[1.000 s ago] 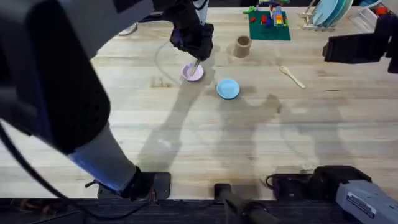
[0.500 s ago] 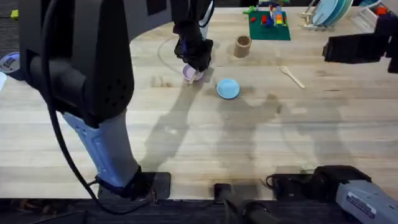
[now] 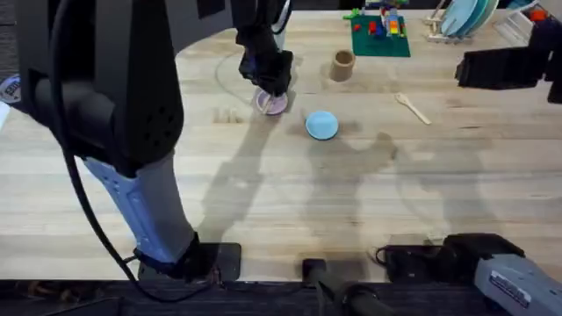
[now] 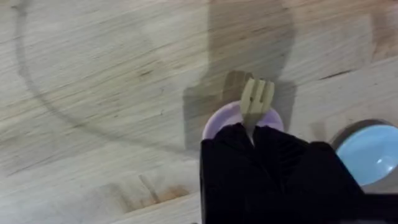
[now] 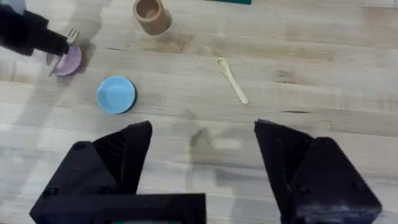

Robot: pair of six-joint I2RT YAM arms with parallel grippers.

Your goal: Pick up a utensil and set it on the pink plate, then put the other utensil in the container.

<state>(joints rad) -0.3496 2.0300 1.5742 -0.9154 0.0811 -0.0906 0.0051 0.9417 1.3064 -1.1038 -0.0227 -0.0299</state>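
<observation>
My left gripper [image 3: 270, 83] is shut on the wooden fork [image 4: 257, 99], holding it by the handle just over the pink plate [image 3: 274, 104]. In the left wrist view the tines stick out past the black fingers [image 4: 230, 149], above the plate's rim [image 4: 214, 122]. The wooden spoon [image 3: 413, 107] lies flat on the table to the right, and the tan container [image 3: 342, 63] stands upright between plate and spoon. My right gripper [image 5: 202, 127] hangs open and high over the right side, far above the spoon [image 5: 231, 79], with nothing between its fingers.
A light blue plate [image 3: 321, 125] sits just right of the pink plate. At the back are a green baseplate with bricks [image 3: 379, 37] and a dish rack [image 3: 458, 19]. Bare wood stretches across the table's front half.
The left gripper has come down closer to the pink plate with the fork and shifted slightly left. The right arm, spoon and container have not moved.
</observation>
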